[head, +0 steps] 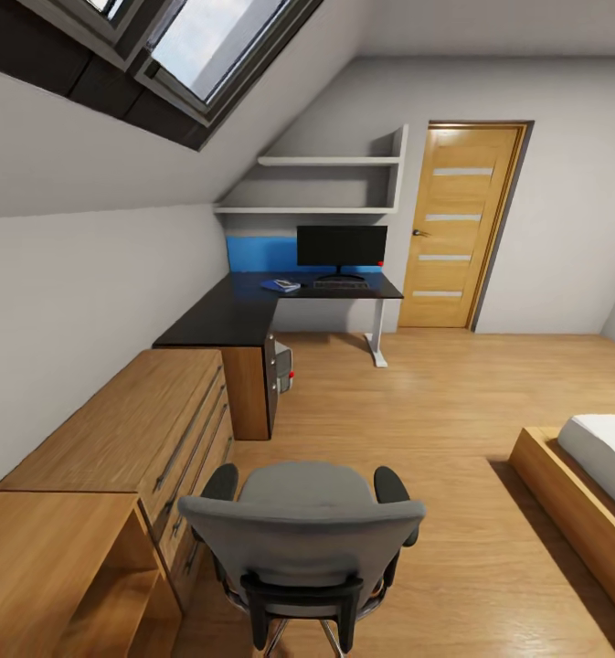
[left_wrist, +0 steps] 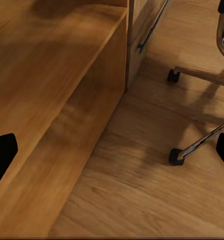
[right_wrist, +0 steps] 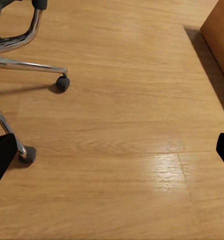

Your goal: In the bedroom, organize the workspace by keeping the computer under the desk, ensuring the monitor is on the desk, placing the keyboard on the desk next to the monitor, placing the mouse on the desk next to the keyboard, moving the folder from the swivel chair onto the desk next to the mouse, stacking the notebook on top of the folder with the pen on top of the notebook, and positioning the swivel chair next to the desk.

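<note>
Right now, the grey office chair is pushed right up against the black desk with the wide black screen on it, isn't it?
Not quite. The grey office chair stands far from the black desk, near the camera beside the light wooden drawer chest. The wide black screen is on the desk, as the head view shows.

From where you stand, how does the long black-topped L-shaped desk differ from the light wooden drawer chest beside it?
The long black-topped L-shaped desk is dark and stands in the far corner; the light wooden drawer chest is pale oak and nearer. The desk carries the flat black monitor and the bright blue folder, the chest's top is bare. The desk wraps the corner, the chest runs straight. Both line the left wall.
</note>
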{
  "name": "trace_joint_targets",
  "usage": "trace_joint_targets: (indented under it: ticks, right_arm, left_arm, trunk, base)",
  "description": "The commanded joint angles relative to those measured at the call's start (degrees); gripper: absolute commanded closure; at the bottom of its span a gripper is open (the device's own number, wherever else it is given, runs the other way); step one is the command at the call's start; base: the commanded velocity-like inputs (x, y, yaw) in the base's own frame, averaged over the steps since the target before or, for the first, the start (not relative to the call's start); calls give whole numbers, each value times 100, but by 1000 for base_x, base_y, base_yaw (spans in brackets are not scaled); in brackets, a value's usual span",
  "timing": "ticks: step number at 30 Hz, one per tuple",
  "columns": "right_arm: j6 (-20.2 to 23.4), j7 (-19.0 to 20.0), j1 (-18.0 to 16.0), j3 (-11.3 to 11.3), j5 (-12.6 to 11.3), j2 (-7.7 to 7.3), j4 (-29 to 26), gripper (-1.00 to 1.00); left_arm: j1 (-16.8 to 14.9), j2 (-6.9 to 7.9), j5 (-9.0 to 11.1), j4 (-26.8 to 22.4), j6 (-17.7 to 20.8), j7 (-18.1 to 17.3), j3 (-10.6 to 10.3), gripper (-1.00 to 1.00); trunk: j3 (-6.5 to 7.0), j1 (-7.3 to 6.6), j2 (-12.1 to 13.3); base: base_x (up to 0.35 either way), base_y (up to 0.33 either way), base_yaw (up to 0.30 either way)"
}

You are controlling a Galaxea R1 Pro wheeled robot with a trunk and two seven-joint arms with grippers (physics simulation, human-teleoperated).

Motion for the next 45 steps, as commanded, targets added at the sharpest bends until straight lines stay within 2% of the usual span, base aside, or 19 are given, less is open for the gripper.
trace_joint_targets:
  ticks: [1,5,7,8,11,12,13,14,16,19,20,21,25,28,31,35,36,45]
  right_arm:
    - [-23,6,-5,50,-55,3,4,-100]
    - [-23,10,-5,53,-51,13,-84,-100]
    - [-23,11,-5,54,-50,16,-186,-100]
    - [446,8,-5,49,-59,-3,-750,-100]
    - [656,6,-11,46,-67,-3,-1038,-100]
    - [825,5,-16,45,-70,0,-1253,-100]
    - [825,5,-16,45,-70,0,-1253,-100]
    - [1537,1,-53,38,-92,14,-1843,-100]
    - [2061,1,-135,34,-114,17,-2061,-100]
    - [2315,2,-257,30,-126,18,-2130,-100]
    - [2412,3,-331,29,-133,15,-2139,-100]
    - [2446,3,-359,26,-135,12,-2139,-100]
    - [2537,12,-436,15,-136,-11,-2033,-100]
    - [2547,37,-453,12,-133,-31,-1856,-100]
    - [2514,106,-464,14,-118,-44,-1627,-100]
    - [2461,150,-470,29,-105,-41,-1497,-100]
    - [2432,166,-472,46,-96,-24,-1445,-100]
    - [2417,171,-473,60,-84,-18,-1427,-100]
  left_arm:
    - [3,-11,41,-19,30,10,-22,-100]
    - [5,-83,-49,-55,140,15,-19,-100]
    - [5,-147,-205,-156,187,24,-18,-100]
    - [2,-224,-854,-576,867,59,-17,-100]
    - [4,-257,-934,-839,1407,69,-17,-100]
    - [3,-294,-965,-1060,1821,74,-17,-100]
    - [3,-294,-965,-1060,1821,74,-17,-100]
    - [5,-419,-1010,-1900,3106,82,-19,-100]
    - [-26,-475,-1021,-2405,3998,84,-23,-100]
    - [-163,-491,-1018,-2596,4628,83,-24,-100]
    - [-292,-496,-1015,-2633,4965,72,-25,-100]
    - [-358,-496,-1014,-2620,5095,64,-25,-100]
    - [-593,-486,-1008,-2311,5431,40,-25,-100]
    - [-655,-460,-1009,-2066,5484,32,-22,-100]
    - [-693,-425,-1023,-1800,5402,26,-19,-100]
    - [-710,-368,-1032,-1640,5151,21,-11,-100]
    - [-717,-318,-1039,-1582,4992,18,-11,-100]
    - [-719,-299,-1046,-1562,4930,32,-17,-100]
  trunk:
    - [-23,23,-45]
    - [-95,111,-205]
    - [-131,155,-285]
    - [-149,177,-325]
    - [-203,243,-446]
    - [-221,265,-486]
    - [-239,287,-526]
    - [-257,308,-566]
    - [-293,352,-646]
    - [-347,418,-767]
    - [-365,440,-807]
    - [-383,462,-847]
    - [-454,550,-1007]
    - [-508,616,-1128]
    - [-562,682,-1248]
    - [-634,770,-1408]
    - [-652,792,-1448]
    - [-813,989,-1809]
  base:
    - [0,0,0]
    - [0,0,0]
    - [0,0,0]
    - [0,0,0]
    - [0,0,0]
    - [0,0,0]
    - [0,0,0]
    - [0,0,0]
    - [0,0,0]
    - [0,0,0]
    - [0,0,0]
    - [0,0,0]
    - [0,0,0]
    - [0,0,0]
    - [0,0,0]
    - [0,0,0]
    - [0,0,0]
    - [0,0,0]
